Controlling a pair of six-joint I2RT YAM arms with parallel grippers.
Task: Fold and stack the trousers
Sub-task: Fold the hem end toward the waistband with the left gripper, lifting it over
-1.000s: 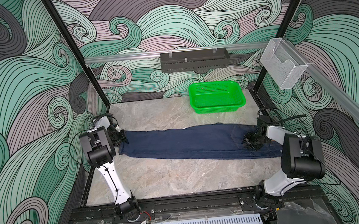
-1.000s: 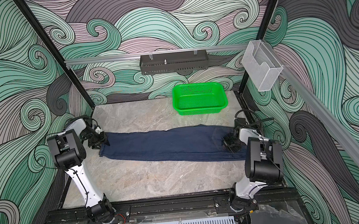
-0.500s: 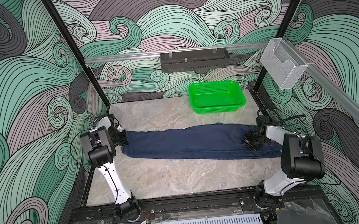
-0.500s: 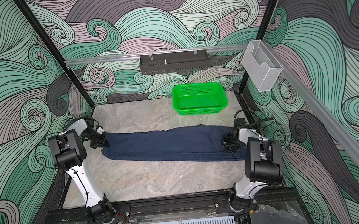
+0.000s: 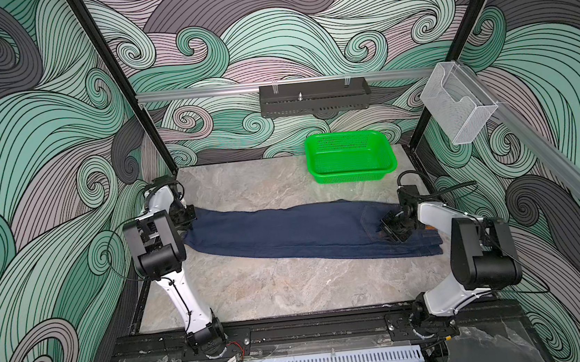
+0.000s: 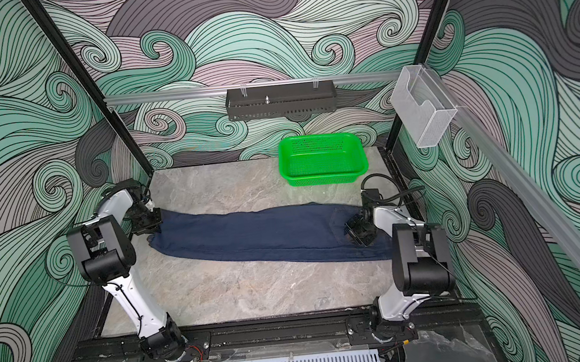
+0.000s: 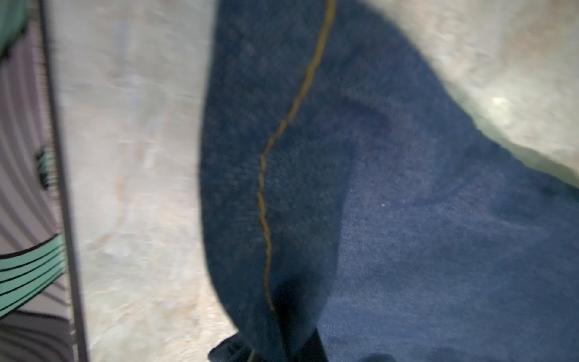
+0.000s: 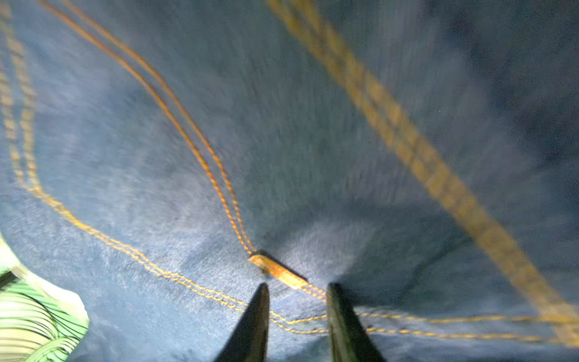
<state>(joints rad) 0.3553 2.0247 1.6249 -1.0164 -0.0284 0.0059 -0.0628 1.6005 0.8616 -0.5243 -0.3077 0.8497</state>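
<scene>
- Against a second ago: left jaws shut tight now, wider apart then, pinched on the hem at the leg end of the trousers.
- Right jaws standing wider than a second ago, a little further left at the waist end, low over the back pocket.
- Left arm and right arm otherwise placed much as before. Cloth between the two sets of jaws shifted a little to the left.
- In the right wrist view: two dark fingertips a little apart, with flat denim and a double line of orange stitching showing in the gap. Orange bar tack just ahead of the tips. Open; touching the cloth or just above it, cannot tell which.
- In the left wrist view: left jaws themselves out of sight. Hem of the trousers bunched and rising toward the camera, with a single line of orange stitching wavering along it. Picture blurred.
- In both top views: trousers of dark navy denim, legs laid one on the other as a single long band. Stretched flat on the grey marbled worktop from the left jaws across to the right jaws.
- Waist end layered just past the right jaws, on the side away from the left jaws.
- Green basket beyond the right jaws toward the back wall, apart from the denim.
</scene>
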